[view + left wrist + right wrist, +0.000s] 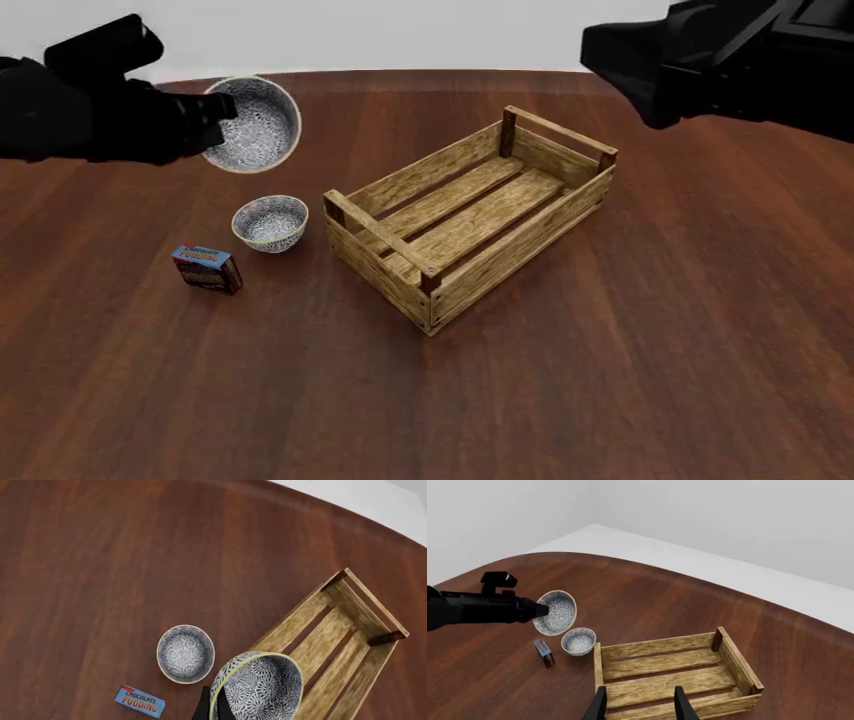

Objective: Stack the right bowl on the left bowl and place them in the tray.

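A patterned bowl with a yellow-green rim (256, 125) hangs tilted in the air, and my left gripper (220, 112) is shut on its rim. The left wrist view has this bowl (260, 687) close up, beside my dark fingers (203, 705). Below it, a second patterned bowl (271, 222) stands upright on the table, left of the tray (514, 255). The tray is a light-wood slatted crate with nothing in it. My right gripper (640, 707) hovers open high above the tray (654, 646), holding nothing.
A small blue-and-red chocolate pudding box (207, 268) stands on the table just left of the resting bowl. The dark wooden table's curved far edge (627, 562) meets a white floor. My right arm's body (721, 60) fills the upper right of the front view.
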Controlling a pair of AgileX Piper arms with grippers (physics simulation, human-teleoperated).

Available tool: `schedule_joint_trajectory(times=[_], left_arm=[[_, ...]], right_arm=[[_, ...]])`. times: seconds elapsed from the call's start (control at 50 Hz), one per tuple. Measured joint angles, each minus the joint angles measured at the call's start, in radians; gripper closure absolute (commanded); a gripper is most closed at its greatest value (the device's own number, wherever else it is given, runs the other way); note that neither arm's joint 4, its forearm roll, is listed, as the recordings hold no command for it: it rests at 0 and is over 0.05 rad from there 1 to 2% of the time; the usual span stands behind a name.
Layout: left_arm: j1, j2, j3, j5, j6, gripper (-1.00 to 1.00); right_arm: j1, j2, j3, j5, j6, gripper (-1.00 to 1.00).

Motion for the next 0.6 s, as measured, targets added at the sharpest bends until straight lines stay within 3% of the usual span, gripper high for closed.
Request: schedule_joint_trajectory(times=[0.6], left_arm=[[0.031, 0.103, 0.064, -0.136, -0.066, 1.00]], right_arm=[[0.002, 0.012, 0.002, -0.006, -0.005, -1.00]])
